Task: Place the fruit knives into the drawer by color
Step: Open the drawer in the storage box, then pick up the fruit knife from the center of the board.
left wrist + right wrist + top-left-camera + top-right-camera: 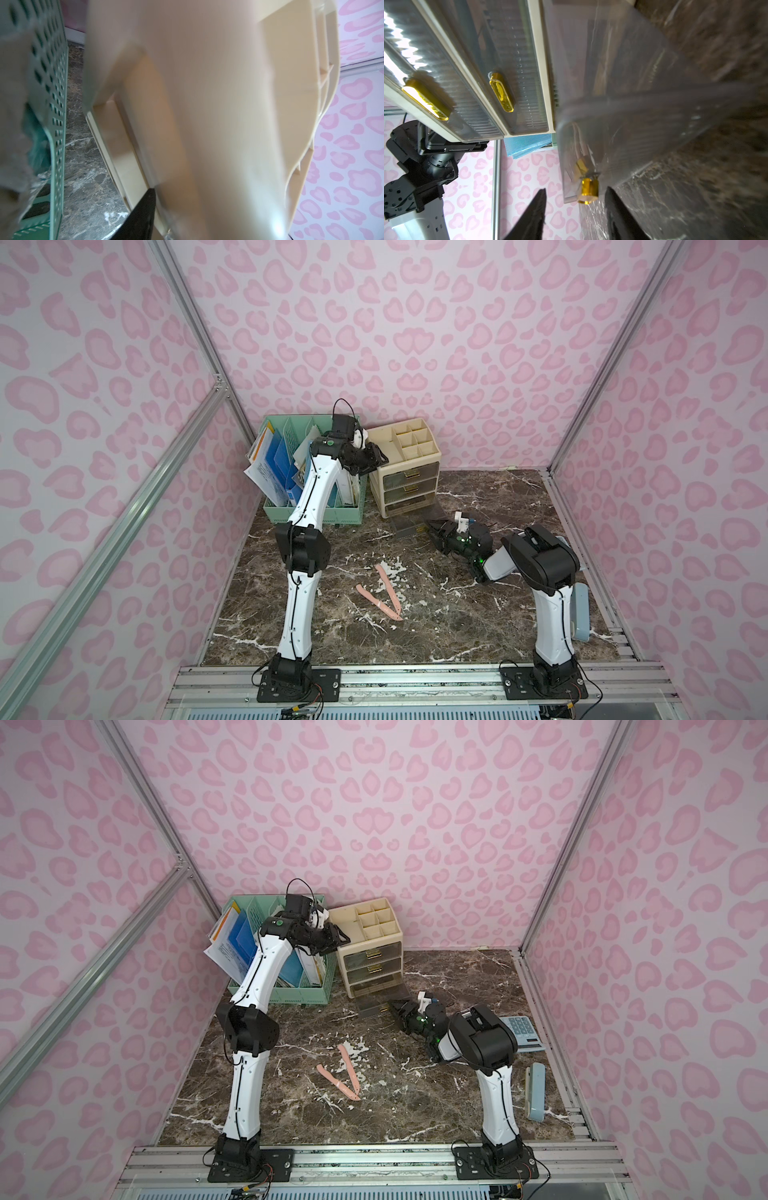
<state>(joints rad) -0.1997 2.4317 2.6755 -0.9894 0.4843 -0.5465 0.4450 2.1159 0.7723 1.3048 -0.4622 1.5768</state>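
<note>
Two pink fruit knives [378, 598] [348, 1066] lie crossed at their near ends on the marble table, in both top views. The drawer unit [405, 485] is cream with clear drawers; its bottom drawer [409, 523] is pulled out. My right gripper [575, 189] is open, one jaw on each side of the drawer's yellow handle [588, 192] and clear of it. My left gripper [379, 456] sits at the unit's upper left wall [207, 124]. One finger [145, 207] rests against that wall; the other is hidden.
A green file basket [328, 512] with papers stands left of the drawer unit, behind my left arm. A calculator [521, 1031] and a pale blue object [536, 1094] lie at the table's right edge. Patterned walls close in three sides.
</note>
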